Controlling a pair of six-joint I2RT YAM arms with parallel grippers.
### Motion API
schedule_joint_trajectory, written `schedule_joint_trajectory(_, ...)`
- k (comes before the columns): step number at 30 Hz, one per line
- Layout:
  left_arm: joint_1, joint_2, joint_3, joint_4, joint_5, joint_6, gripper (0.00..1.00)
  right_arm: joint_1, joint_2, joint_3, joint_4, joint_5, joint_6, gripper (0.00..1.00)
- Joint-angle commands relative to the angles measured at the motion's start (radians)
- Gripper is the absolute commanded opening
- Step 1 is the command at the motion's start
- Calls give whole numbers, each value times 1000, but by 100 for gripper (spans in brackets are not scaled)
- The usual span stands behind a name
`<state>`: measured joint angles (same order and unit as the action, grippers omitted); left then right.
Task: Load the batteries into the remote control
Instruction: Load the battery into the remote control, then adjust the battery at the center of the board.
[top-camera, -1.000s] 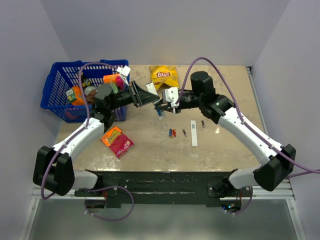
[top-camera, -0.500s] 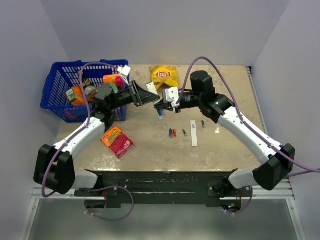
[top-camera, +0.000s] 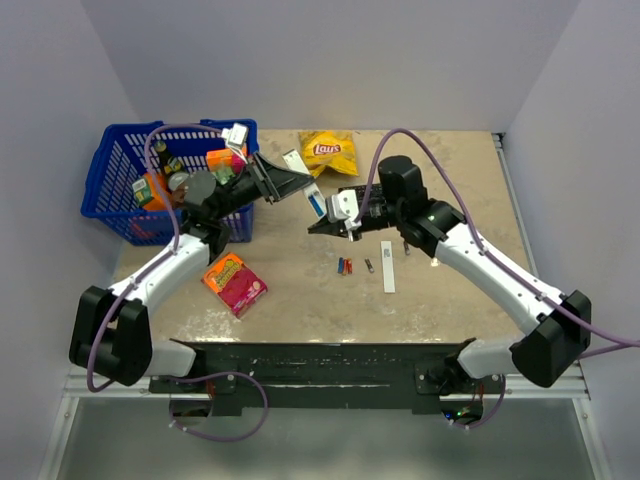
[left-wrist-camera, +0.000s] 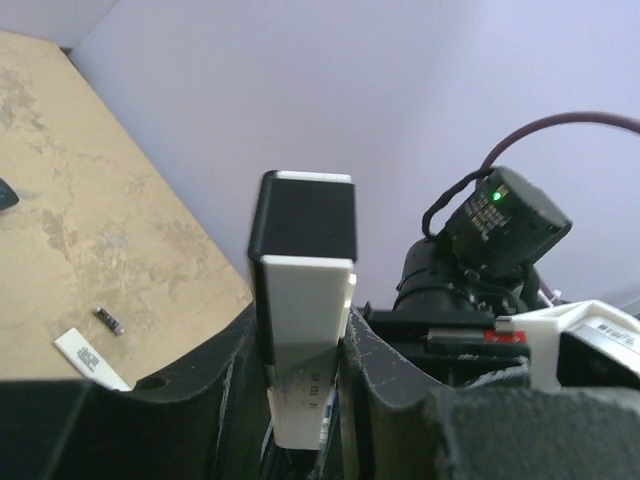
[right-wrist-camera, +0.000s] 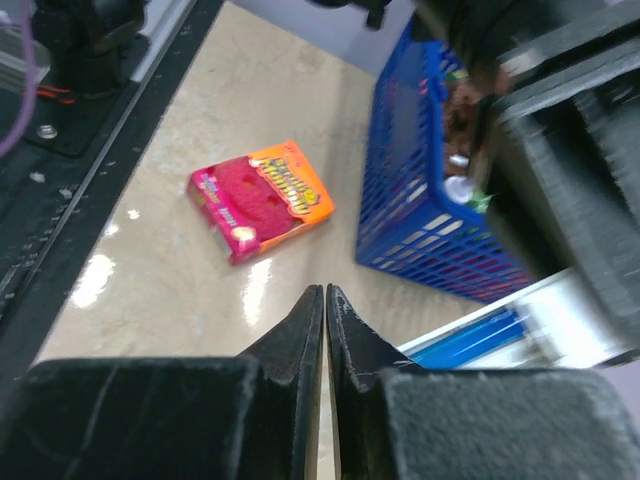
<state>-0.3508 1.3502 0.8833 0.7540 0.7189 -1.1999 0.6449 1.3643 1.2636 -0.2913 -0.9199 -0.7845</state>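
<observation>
— What's the room like from where you stand?

— Pale lilac walls close in on three sides of a beige, stone-patterned table. A blue plastic slatted basket sits at its far left corner, stuffed with packets. A yellow crisp bag lies at the back middle. A flat pink-and-orange candy box lies nearer the front left.

— And the claws?

— The left claw is up in the air beside the basket. Its jaws are clamped on the slim white stick remote, one finger on each long side. The end with the dark patch pokes out past the fingers. From the right wrist you can see a blue streak along the remote's white body.

— The other one?

— The right claw has its black fingers pressed together with nothing between them. It hangs above the table close to the remote's lower end. As far as I can see it isn't touching it.

— Where are the batteries?

— On the table, right of centre. A long white plastic back strip lies flat there. To its left are the tiny blue and red cylinder batteries, side by side. One small dark grey piece lies between them and the strip, and another dark grey bit lies just past the strip.
</observation>
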Motion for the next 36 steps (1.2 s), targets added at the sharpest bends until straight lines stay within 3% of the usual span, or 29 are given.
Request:
schedule_joint_trajectory(1,12,-37,28,188,7,-83,0,-16,-4,-46,-40,26,44,8)
schedule_joint_trajectory(6,12,-59,19,44,7,80,0,-14,-45,-15,4,6,111,15)
schedule_joint_trajectory(7,12,-63,20,-47,-2,164,0,-16,-57,-16,21,6,128,26)
schedule_joint_trajectory(11,12,-95,19,-238,-91,350,0,-16,-120,-50,141,73,295,43)
schedule_joint_trajectory(15,12,-140,16,-409,-229,497,0,-16,-142,-66,152,182,436,59)
schedule_joint_trajectory(19,13,-197,-7,-548,-378,595,0,-14,-145,-76,112,411,621,73)
schedule_joint_trajectory(22,12,-232,-39,-561,-430,609,0,-14,-127,-90,29,595,760,72)
schedule_joint_trajectory(28,12,-263,-87,-519,-377,609,0,-10,-64,-151,-38,763,976,69)
schedule_joint_trajectory(36,12,-301,-129,-507,-332,635,0,70,151,-60,-187,970,1099,62)
